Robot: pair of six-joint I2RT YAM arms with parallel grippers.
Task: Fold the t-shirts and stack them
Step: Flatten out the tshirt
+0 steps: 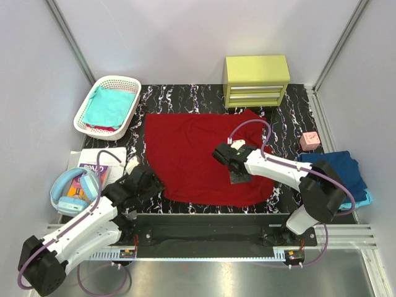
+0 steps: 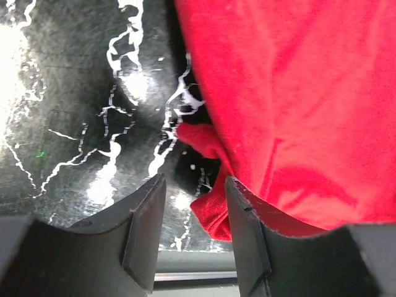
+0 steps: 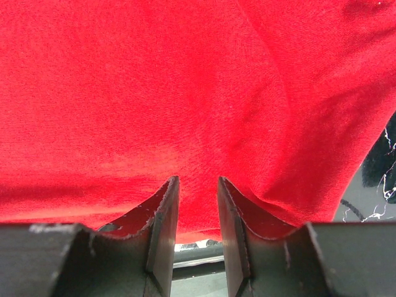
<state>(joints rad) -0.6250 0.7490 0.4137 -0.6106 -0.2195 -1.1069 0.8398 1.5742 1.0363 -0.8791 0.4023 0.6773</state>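
Observation:
The dark red t-shirt [image 1: 192,148] lies spread flat on the black marbled mat. My left gripper [image 1: 148,179] is open at the shirt's near left edge. In the left wrist view [image 2: 195,182] a small folded corner of the red cloth [image 2: 213,213] lies between the fingers, against the right finger. My right gripper [image 1: 239,176] is low over the shirt's near right part. Its jaws [image 3: 198,182] stand a little apart over the red cloth [image 3: 185,80], holding nothing. A teal t-shirt [image 1: 110,105] lies in the basket. A navy t-shirt [image 1: 337,168] lies on a light blue one [image 1: 366,199] at the right.
The white lattice basket [image 1: 83,114] stands at the back left, with some red cloth under the teal shirt. A yellow-green drawer cabinet [image 1: 256,80] stands at the back. A small pink block [image 1: 309,140] is at the right. Blue headphones [image 1: 74,192] and a book [image 1: 94,168] lie at the left.

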